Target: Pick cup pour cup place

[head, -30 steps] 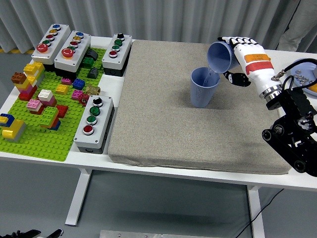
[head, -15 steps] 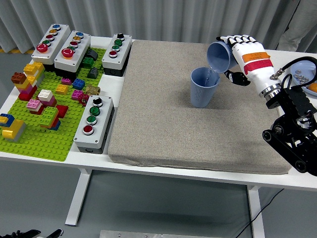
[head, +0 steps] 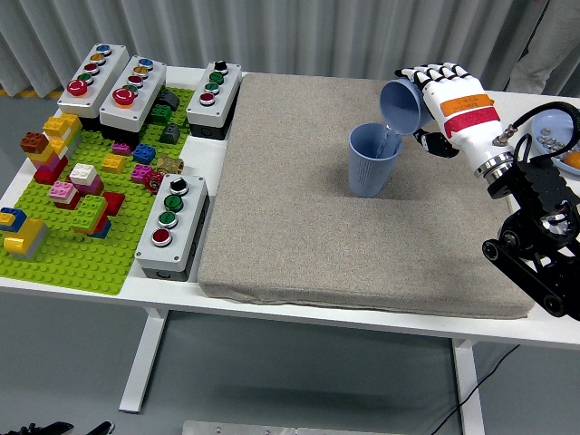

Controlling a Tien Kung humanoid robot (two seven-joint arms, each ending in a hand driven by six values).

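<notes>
A blue cup [head: 372, 161] stands upright on the grey mat [head: 299, 227], right of its middle. My right hand [head: 433, 98], white with a black arm, is shut on a second blue cup [head: 401, 103]. It holds that cup tipped over on its side, mouth down and left, right above the standing cup's rim. A thin stream shows between the two cups. My left hand just shows at the bottom left edge.
A green baseplate [head: 82, 249] with toy bricks lies at the left. Several grey button boxes [head: 170, 225] stand along the mat's left edge and back left. A blue bowl [head: 555, 136] sits at the far right. A person stands at the top right corner.
My right hand has kept the cup tipped over the standing cup. The arm turned slightly.
</notes>
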